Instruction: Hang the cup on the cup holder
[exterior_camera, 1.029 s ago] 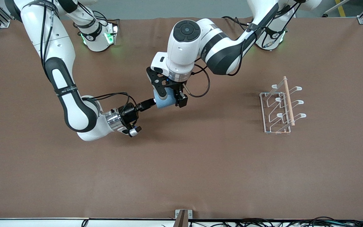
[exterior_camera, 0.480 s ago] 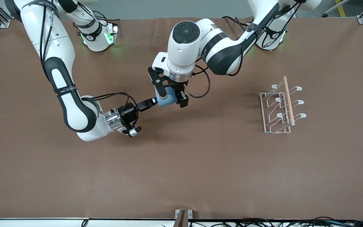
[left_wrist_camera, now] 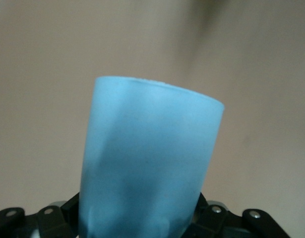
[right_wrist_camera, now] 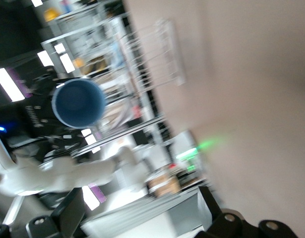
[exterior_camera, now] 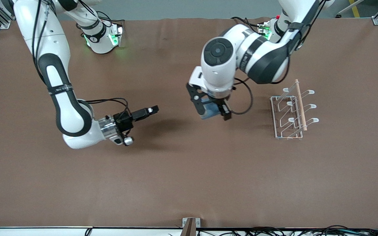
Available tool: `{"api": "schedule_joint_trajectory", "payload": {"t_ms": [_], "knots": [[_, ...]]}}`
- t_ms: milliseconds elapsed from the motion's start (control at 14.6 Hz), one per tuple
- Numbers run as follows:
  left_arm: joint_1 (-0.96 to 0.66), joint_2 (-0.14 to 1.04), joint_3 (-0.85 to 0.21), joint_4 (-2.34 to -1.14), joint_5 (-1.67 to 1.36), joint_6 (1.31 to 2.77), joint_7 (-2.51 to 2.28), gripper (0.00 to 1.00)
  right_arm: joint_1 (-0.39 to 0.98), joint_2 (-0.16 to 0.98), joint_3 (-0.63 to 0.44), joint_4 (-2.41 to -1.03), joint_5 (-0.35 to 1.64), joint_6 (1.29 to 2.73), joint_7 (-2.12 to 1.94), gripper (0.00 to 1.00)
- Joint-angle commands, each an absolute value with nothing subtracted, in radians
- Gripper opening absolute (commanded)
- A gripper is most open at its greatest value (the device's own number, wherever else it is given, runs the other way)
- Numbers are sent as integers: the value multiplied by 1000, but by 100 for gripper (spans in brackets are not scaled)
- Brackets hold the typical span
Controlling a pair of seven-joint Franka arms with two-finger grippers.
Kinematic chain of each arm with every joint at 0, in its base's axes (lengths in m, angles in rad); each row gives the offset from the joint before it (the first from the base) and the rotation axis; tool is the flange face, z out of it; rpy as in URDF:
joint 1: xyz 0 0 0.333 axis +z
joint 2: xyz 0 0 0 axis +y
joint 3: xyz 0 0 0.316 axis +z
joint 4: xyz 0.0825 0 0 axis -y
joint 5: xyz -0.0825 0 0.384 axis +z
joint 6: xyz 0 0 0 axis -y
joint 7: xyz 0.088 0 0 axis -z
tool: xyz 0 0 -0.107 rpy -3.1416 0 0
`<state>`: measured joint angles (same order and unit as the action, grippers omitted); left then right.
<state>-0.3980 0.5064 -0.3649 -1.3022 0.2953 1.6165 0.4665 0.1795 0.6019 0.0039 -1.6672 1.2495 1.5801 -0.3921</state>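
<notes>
My left gripper (exterior_camera: 211, 111) is shut on the light-blue cup (exterior_camera: 209, 110) and holds it in the air over the middle of the table, beside the cup holder. The cup fills the left wrist view (left_wrist_camera: 147, 163), its rim pointing away from the camera. The white wire cup holder (exterior_camera: 292, 111), with a wooden dowel on top, stands toward the left arm's end of the table. My right gripper (exterior_camera: 148, 111) is open and empty, high over the table toward the right arm's end. The right wrist view shows the cup's open mouth (right_wrist_camera: 79, 103) and the rack (right_wrist_camera: 154, 54) farther off.
The brown table (exterior_camera: 189, 177) bears only the rack. A metal bracket (exterior_camera: 190, 224) sits at the table's edge nearest the front camera.
My right gripper has let go of the cup and drawn back toward its own end. My left gripper has carried the cup toward the cup holder.
</notes>
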Motion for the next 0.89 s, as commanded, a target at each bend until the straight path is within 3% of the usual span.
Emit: {"api": "schedule_joint_trajectory", "payload": {"t_ms": [0, 412, 618, 824], "knots": [[-359, 489, -370, -1308, 382, 1485, 570, 19, 181, 434, -52, -1798, 1046, 1719, -380, 100], [-314, 497, -368, -1339, 639, 1231, 744, 12, 179, 313, -273, -1786, 541, 1729, -380, 100], [-331, 520, -368, -1391, 819, 1148, 742, 12, 178, 253, -319, -1717, 283, 1710, -380, 100], [-341, 552, -368, -1461, 957, 1071, 730, 12, 178, 222, -388, -1602, 201, 1659, -359, 100]]}}
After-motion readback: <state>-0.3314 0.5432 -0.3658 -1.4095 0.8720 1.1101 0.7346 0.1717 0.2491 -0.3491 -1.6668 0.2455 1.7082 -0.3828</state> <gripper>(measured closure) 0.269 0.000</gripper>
